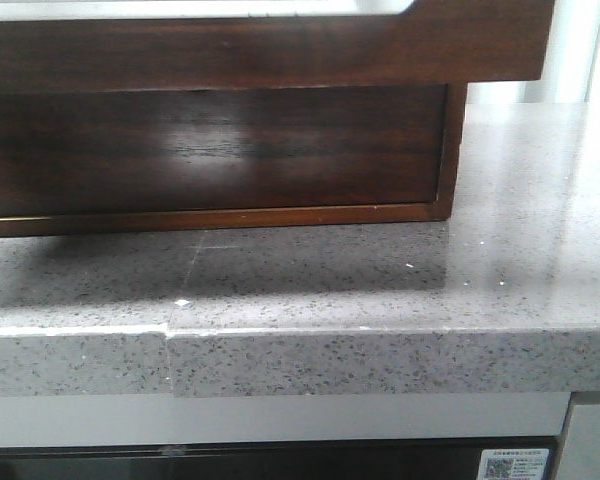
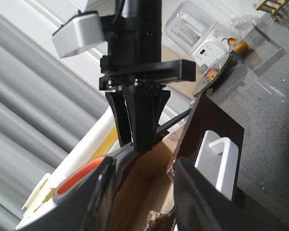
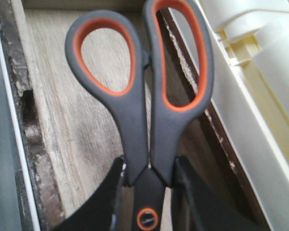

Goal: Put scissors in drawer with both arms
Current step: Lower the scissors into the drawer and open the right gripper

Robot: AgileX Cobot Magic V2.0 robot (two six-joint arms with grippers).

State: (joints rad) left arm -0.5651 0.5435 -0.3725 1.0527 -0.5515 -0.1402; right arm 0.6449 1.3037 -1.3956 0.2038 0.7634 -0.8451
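Gripping the scissors [image 3: 147, 144] just below their handles, the right gripper [image 3: 148, 192] has its two dark fingers closed against the grey shanks on either side, with the orange pivot screw showing between them. The two grey handle loops with orange inserts point away from the gripper, above the pale wooden floor of the open drawer [image 3: 77, 125], whose rough dark edges run along both sides. A cream plastic object [image 3: 260, 96] lies just beside the drawer.

In the left wrist view, the left gripper [image 2: 139, 192] has its fingers spread apart with nothing between them. Beyond it the right gripper hangs pointing downward over the drawer opening, and one orange-lined grey handle shows near the left finger [image 2: 103, 192]. A white handle [image 2: 216, 161] sits on a dark brown panel nearby.

The front view shows only a glossy dark brown cabinet panel [image 1: 210, 150] resting on a speckled grey stone countertop [image 1: 380, 320]; neither gripper nor the scissors appear there.
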